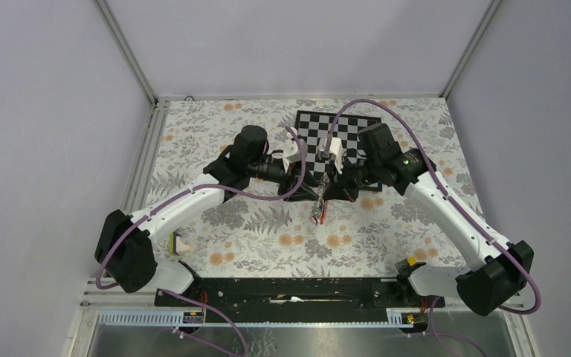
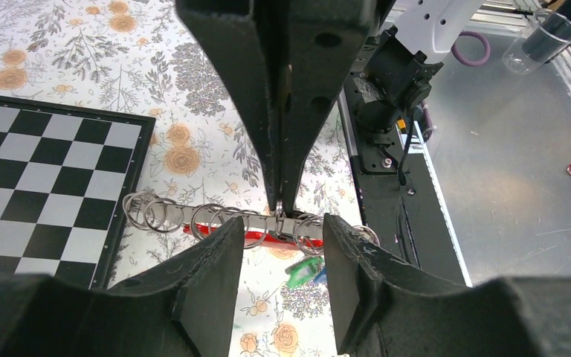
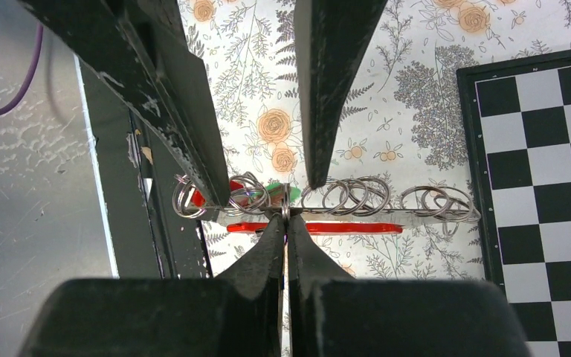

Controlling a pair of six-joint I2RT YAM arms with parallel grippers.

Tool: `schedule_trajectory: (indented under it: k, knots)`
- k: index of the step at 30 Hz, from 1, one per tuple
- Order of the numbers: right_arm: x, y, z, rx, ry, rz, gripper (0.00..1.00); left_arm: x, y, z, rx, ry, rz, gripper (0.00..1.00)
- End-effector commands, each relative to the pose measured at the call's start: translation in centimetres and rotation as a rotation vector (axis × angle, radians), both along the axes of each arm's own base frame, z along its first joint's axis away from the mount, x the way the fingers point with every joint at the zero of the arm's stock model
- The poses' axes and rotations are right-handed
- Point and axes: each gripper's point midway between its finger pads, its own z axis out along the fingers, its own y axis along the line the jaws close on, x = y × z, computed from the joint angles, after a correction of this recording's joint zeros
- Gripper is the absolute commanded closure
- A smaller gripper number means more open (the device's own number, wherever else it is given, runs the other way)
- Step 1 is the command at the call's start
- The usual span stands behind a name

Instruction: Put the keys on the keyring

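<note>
**1. Containers.** A clear cup (image 2: 526, 50) rests on the metal tray (image 2: 505, 186) beyond the black base rail (image 2: 386, 216). Something dark shows inside it (contents not identifiable).

**2. Task item and grippers.** The keyring bar (image 3: 357, 216) is a metal strip carrying a row of wire rings. It is held above the floral cloth (image 3: 253, 89).
- The right gripper (image 3: 286, 223) is fully closed, pinching one wire ring (image 3: 285, 204) toward the bar's rail end.
- The left gripper (image 2: 282, 230) stands partly open, with one finger on each side of that same spot. It holds nothing.
- The keys (image 2: 301, 274) hang just under the bar, below the open fingers. Green and blue tags show.
- A red strip (image 3: 320, 227) runs along the bar's underside.
- Whether any key is threaded on a ring cannot be told.

**3. Clearance.** One end of the bar reaches the edge of the chessboard (image 3: 535, 149). The other end sits over the cloth, well short of the base rail. Open cloth lies on both long sides of the bar.
</note>
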Motion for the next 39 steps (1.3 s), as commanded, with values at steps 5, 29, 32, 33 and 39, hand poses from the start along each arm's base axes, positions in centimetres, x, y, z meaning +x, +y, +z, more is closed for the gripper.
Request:
schedule_trajectory:
  k: [5, 29, 32, 33, 39]
  knots:
    - [0.00, 0.62, 1.41, 0.032, -0.032, 0.023, 1.00, 0.81, -0.98, 1.19, -0.019, -0.059, 0.020, 0.64]
    - [-0.17, 0.73, 0.80, 0.045, -0.026, 0.023, 1.00, 0.52, -1.70, 1.10, -0.027, -0.019, 0.002, 0.74]
    - [-0.24, 0.68, 0.76, 0.044, -0.029, 0.023, 1.00, 0.41, -1.65, 1.01, -0.028, -0.020, 0.001, 0.79]
    - [-0.26, 0.66, 0.76, 0.043, -0.030, 0.023, 1.00, 0.38, -1.63, 0.99, -0.028, -0.019, 0.000, 0.80]
    - [-0.25, 0.65, 0.91, 0.047, -0.035, 0.021, 1.00, 0.31, -1.60, 0.80, -0.028, -0.017, -0.004, 0.97]
